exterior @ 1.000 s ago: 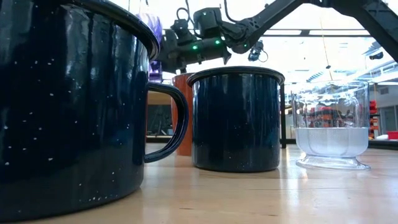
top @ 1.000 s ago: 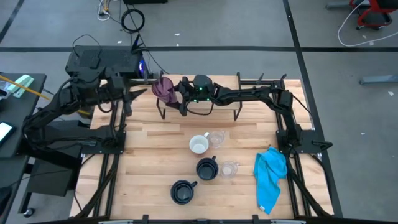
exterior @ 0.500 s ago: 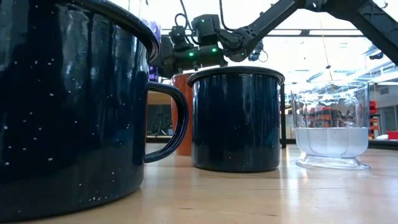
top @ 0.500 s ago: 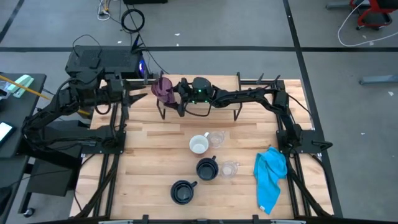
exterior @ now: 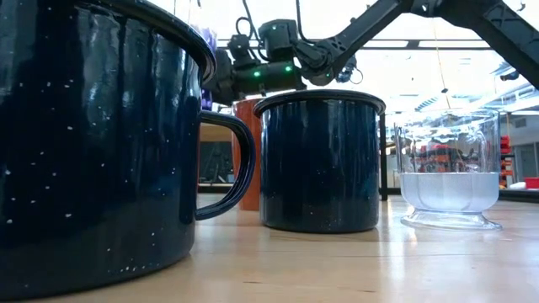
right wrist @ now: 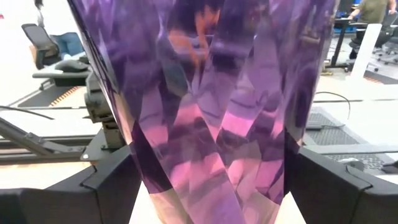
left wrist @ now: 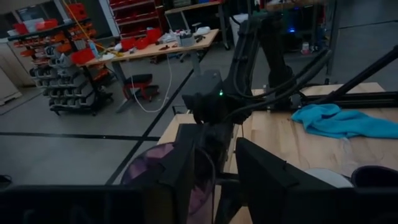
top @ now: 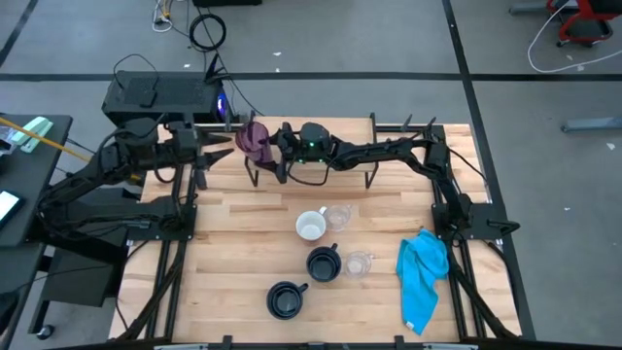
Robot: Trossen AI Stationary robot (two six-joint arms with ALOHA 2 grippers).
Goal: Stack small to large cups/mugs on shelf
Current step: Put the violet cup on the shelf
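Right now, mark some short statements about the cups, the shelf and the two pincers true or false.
1. The purple tumbler sits between the right pincer's fingers. True.
2. The blue cloth lies on the shelf. False: it lies on the tabletop, near the right edge.
3. Two navy mugs stand on the tabletop. True: one and another.
4. The left pincer holds the orange-brown mug. False: it holds nothing, beside the tumbler.

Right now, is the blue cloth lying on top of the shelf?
No, the blue cloth lies on the table near its right edge, well apart from the shelf at the back.
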